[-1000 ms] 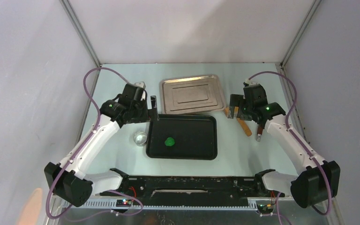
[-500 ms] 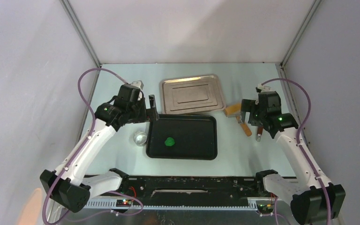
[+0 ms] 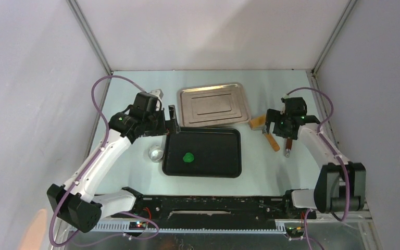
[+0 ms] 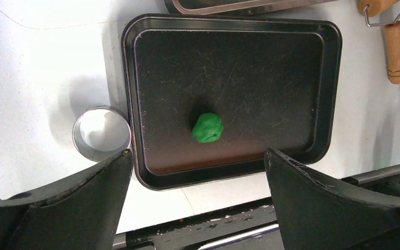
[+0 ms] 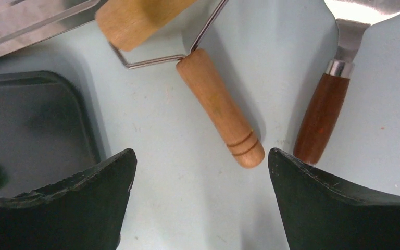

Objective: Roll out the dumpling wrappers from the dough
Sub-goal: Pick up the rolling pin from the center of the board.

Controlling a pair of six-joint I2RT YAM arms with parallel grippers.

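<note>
We're hovering both arms, jaws spread wide.
Left gripper is hanging over the dough; right gripper is moving down, above the roller.

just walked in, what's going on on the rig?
Nothing is held yet. The left tool hovers open above the black tray, looking down on the dough, a rounded lump not yet rolled. The right tool hangs open over the wooden roller, which lies on the table beside a spatula; it looks set to pick the roller up. A ring cutter sits left of the tray.
</note>
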